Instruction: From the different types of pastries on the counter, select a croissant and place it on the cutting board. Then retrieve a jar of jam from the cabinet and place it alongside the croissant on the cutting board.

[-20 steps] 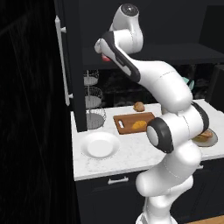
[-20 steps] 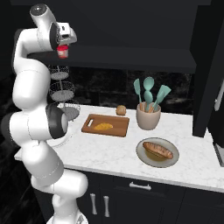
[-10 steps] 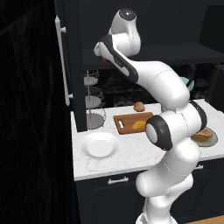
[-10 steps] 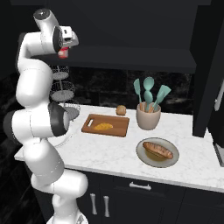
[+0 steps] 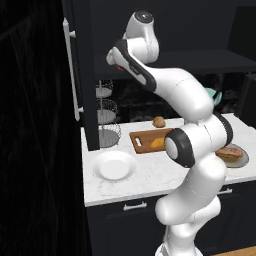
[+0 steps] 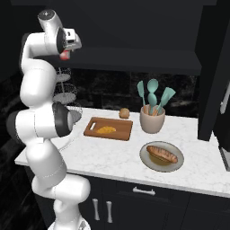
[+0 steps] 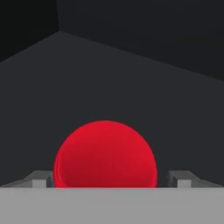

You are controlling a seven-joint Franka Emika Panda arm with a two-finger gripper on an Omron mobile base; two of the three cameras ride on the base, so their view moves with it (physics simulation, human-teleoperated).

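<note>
High up at the open cabinet (image 5: 165, 30), my gripper (image 6: 66, 52) is open around the jar of jam (image 6: 66, 56), which shows as a small red shape under the hand. In the hand view the red jar (image 7: 105, 155) sits between the two fingertips (image 7: 41, 178), with the dark cabinet interior behind it. In the left base view the gripper (image 5: 116, 62) hangs left of the arm's upper link. Far below on the counter (image 6: 112, 152), the croissant (image 6: 106, 130) lies on the cutting board (image 6: 123, 126); both show again as the croissant (image 5: 158, 143) and the board (image 5: 142, 136).
A round bun (image 6: 124, 112) sits behind the board. A pot of teal utensils (image 6: 151, 119) and a grey plate (image 6: 146, 158) bearing a long loaf (image 6: 161, 154) are to its right. A white plate (image 5: 114, 166) and a wire tiered stand (image 5: 106, 112) are left. The open cabinet door (image 5: 40, 100) is left of the arm.
The hand has turned a little and shifted only slightly, with the jar not yet held. The croissant, board and other things have not moved.
</note>
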